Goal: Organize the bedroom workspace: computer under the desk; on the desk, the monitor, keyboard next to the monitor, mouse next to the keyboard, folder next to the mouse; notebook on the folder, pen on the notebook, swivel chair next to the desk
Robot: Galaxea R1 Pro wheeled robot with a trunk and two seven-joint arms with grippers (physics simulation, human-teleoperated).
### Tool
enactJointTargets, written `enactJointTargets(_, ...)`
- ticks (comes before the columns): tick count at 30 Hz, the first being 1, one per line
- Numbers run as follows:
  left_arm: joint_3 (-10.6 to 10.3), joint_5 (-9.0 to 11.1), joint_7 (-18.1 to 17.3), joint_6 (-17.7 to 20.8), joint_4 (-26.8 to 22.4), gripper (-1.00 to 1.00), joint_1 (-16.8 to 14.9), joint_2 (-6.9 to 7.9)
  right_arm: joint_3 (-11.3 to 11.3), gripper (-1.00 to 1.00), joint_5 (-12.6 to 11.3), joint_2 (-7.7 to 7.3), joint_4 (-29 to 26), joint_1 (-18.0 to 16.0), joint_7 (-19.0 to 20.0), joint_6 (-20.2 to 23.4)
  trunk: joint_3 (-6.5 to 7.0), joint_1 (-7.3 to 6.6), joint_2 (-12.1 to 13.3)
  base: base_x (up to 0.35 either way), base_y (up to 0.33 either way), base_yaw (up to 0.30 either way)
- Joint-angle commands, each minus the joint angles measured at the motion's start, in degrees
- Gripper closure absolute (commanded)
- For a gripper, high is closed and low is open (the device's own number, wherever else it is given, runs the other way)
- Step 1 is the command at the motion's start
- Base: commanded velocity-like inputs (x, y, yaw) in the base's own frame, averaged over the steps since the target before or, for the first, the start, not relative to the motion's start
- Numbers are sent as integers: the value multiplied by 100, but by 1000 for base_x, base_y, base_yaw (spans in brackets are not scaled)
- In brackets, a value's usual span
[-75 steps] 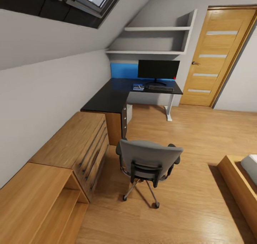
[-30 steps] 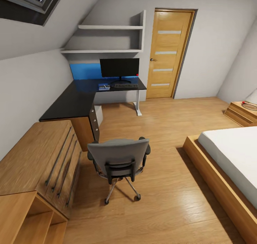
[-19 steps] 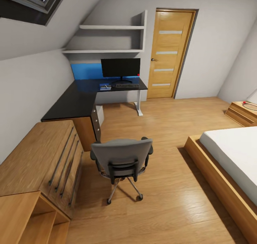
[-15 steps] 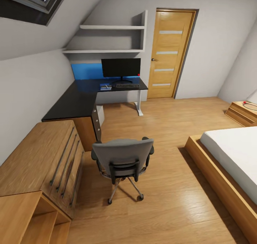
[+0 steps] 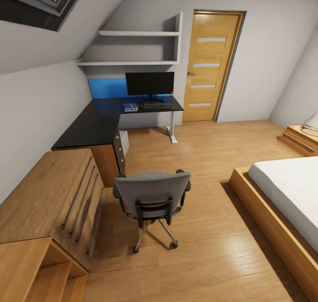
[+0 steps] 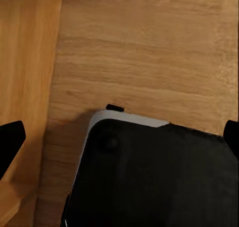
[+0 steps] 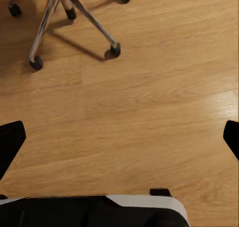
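1. left gripper (image 6: pixel 119 137): fingertips sit at opposite edges of its wrist view, so the jaws stand wide and empty over bare floor (image 6: pixel 149 48).
2. desk (image 5: pixel 95 125) stands far left with the monitor (image 5: pixel 150 83) and keyboard (image 5: pixel 157 106) on it; a small blue item lies beside them, too small to tell.
3. chair (image 5: pixel 152 195) stands mid-room, well apart from the desk; it should roll easily, so push the stiff backrest.
4. right gripper (image 7: pixel 119 137): jaws wide, empty, near the chair's castors (image 7: pixel 115 50).

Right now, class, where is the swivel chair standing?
In the head view, the swivel chair stands on the wooden floor, its back towards the camera, beside the wooden dresser and short of the desk.
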Motion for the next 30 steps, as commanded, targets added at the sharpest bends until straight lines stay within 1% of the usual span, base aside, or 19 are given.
enactJointTargets(1,-35,35,246,181,-226,-100,-18,-38,36,-100,-11,3,-43,-164,-64,5,-29,25,-51,0,0,0)
enactJointTargets(2,-35,16,521,468,-542,-100,-186,-183,34,-100,-16,16,-74,-570,-72,176,-47,47,-91,0,0,0)
enactJointTargets(3,-35,14,567,517,-597,-100,-250,-217,33,-100,-19,23,-78,-673,-75,262,-65,68,-132,0,0,0)
enactJointTargets(4,-35,10,641,605,-678,-100,-404,-275,33,-100,-19,33,-82,-884,-80,496,-83,90,-172,0,0,0)
enactJointTargets(5,-35,9,667,647,-708,-100,-490,-305,33,-100,-19,36,-79,-997,-83,647,-101,112,-212,0,0,0)
enactJointTargets(6,-35,7,708,741,-748,-100,-671,-367,32,-100,-20,41,-74,-1230,-94,1017,-119,134,-252,0,0,0)
enactJointTargets(7,-35,8,722,798,-762,-100,-765,-397,32,-100,-20,43,-75,-1353,-98,1229,-137,156,-292,0,0,0)
enactJointTargets(9,-35,10,762,1084,-795,-100,-1121,-492,33,-100,-20,35,-80,-1782,-109,1991,-173,200,-372,0,0,0)
enactJointTargets(12,-35,23,774,1330,-798,-100,-1369,-546,21,-100,-20,26,-71,-2058,-113,2375,-227,266,-493,0,0,0)
enactJointTargets(14,-37,29,773,1370,-750,-100,-1414,-554,20,-100,-23,31,-53,-2107,-113,2418,-263,310,-573,0,0,0)
enactJointTargets(17,-43,21,767,1342,-328,-100,-1473,-543,39,-100,-29,49,74,-2171,-114,2348,-316,376,-693,0,0,0)
enactJointTargets(18,-44,16,762,1222,-194,-100,-1483,-536,36,-100,-42,46,153,-2183,-114,2216,-334,398,-733,0,0,0)
enactJointTargets(19,-48,11,743,859,-50,-100,-1492,-539,19,-100,-74,9,384,-2192,-116,1979,-352,420,-773,0,0,0)
enactJointTargets(23,-52,14,738,768,-18,-100,-1493,-537,39,-100,-70,3,683,-2190,-89,1857,-424,508,-934,0,0,0)
enactJointTargets(26,-52,13,733,756,-14,-100,-1494,-540,56,-100,-70,31,778,-2181,-82,1623,-478,574,-1054,0,0,0)
enactJointTargets(30,-53,6,735,747,-11,-100,-1494,-543,59,-100,-66,44,799,-2178,-78,1543,-550,661,-1214,0,0,0)
